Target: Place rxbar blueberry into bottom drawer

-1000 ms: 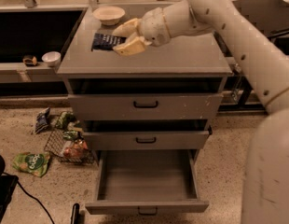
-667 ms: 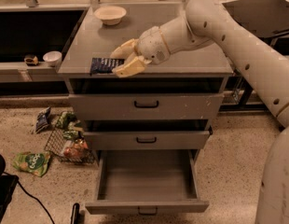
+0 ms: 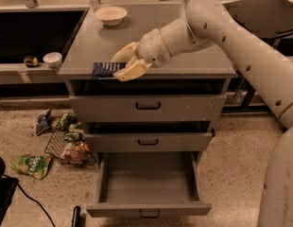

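My gripper (image 3: 122, 65) is shut on the rxbar blueberry (image 3: 105, 69), a flat dark navy bar with white print. It holds the bar level, just above the front left edge of the grey cabinet's top (image 3: 184, 56). The bar sticks out to the left of the cream fingers (image 3: 131, 71). The bottom drawer (image 3: 149, 183) is pulled wide open below, empty inside, its black handle on the front panel at the frame's lower edge. The two shallower drawers above it are only slightly out.
A white bowl (image 3: 111, 15) stands at the back left of the cabinet top. On the floor at left lie a wire basket with snacks (image 3: 71, 145), a green snack bag (image 3: 32, 165) and a blue-and-white bag (image 3: 42, 122). A small white cup (image 3: 52, 59) sits on the left shelf.
My gripper has carried the bar forward and down over the cabinet top, a short way to its front left edge. The drawers have not moved.
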